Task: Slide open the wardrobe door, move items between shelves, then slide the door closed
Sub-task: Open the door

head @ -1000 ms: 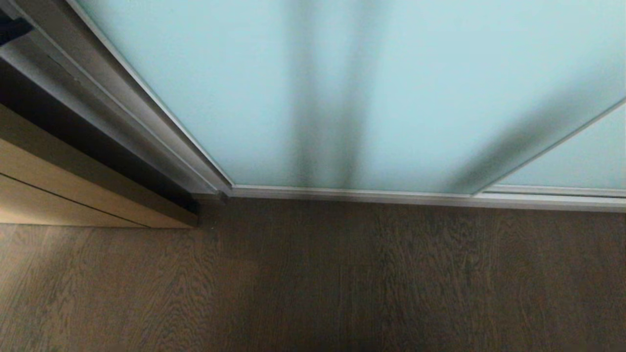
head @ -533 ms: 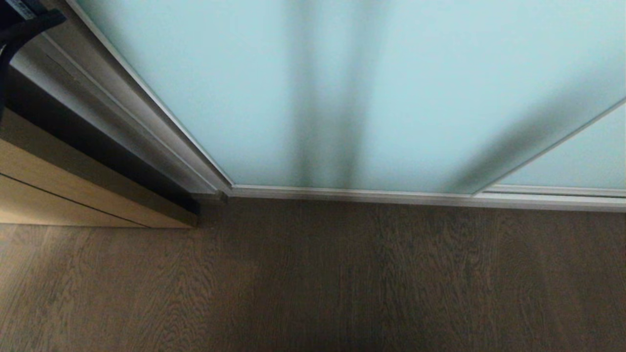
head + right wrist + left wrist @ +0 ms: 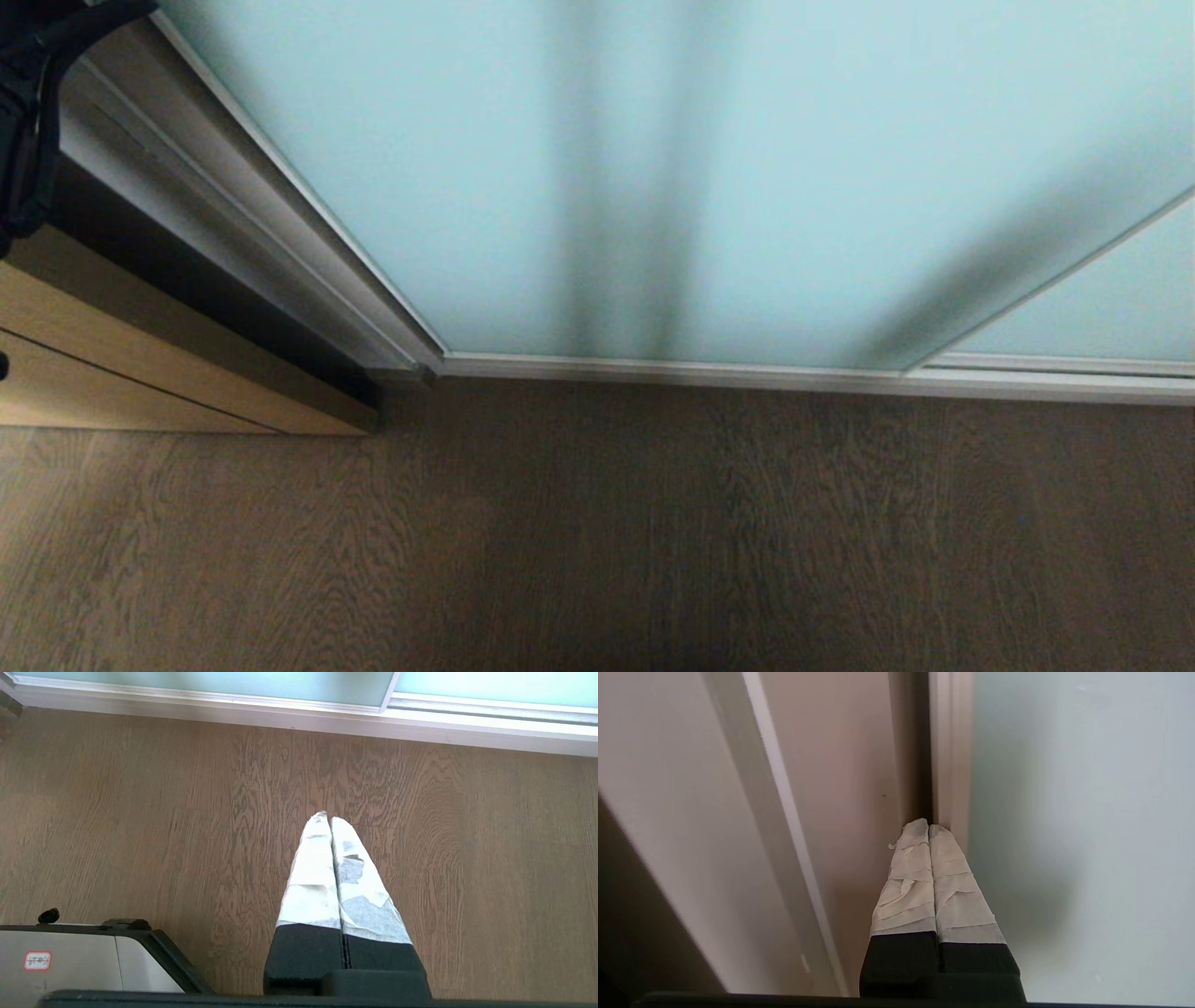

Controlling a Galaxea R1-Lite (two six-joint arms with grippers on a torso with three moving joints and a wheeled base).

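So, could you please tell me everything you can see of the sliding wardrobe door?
The sliding wardrobe door is a frosted pale blue-green glass panel in a thin silver frame, standing upright and closed on its floor track, overlapping a second panel on the right. Dark blurred shapes show through it. The shut left pincer points its taped tips at the dark seam beside the door's left edge; contact is unclear.

frosted sliding wardrobe door (image 3: pixel 747 168) hides everything behind it.

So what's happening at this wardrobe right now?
The sliding wardrobe door is shut; no shelves or clothes show. The left gripper, fingers pressed together, has its tips at the dark gap beside the door's silver frame, apparently to push it open. The right gripper, also shut, hangs idle over the wooden floor.
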